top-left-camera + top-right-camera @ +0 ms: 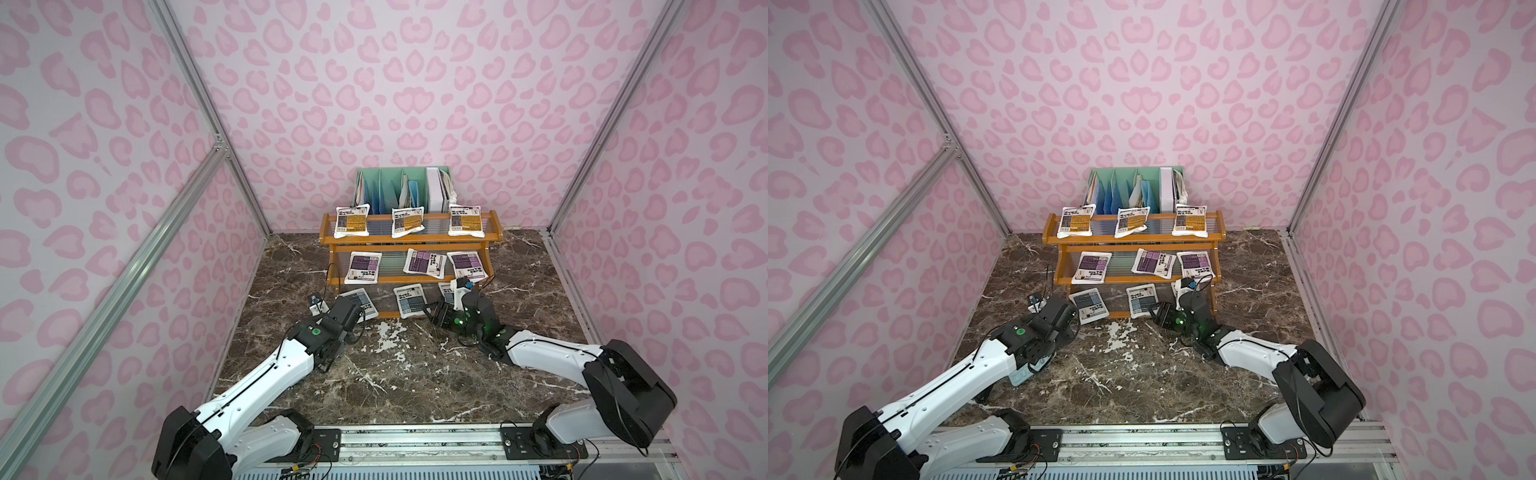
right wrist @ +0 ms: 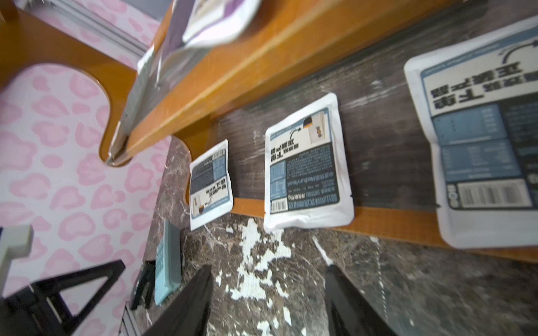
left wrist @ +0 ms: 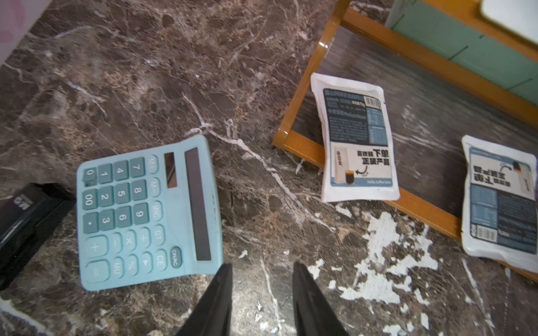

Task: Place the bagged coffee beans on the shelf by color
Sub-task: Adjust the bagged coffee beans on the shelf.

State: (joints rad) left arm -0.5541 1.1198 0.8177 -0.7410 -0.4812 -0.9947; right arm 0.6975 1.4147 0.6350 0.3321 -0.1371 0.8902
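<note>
The wooden shelf carries three orange bagged coffee beans on its top tier. Three purple ones lie on the middle tier. On the bottom tier lie grey-blue ones, and my right arm partly covers the rightmost in both top views. My left gripper hangs open and empty over bare marble, in front of the shelf's left end. My right gripper is open and empty too, just in front of the bottom tier.
A light-blue calculator lies on the marble under my left arm, with a black block beside it. A mint-green file organizer stands behind the shelf. Pink patterned walls close in the left, right and back.
</note>
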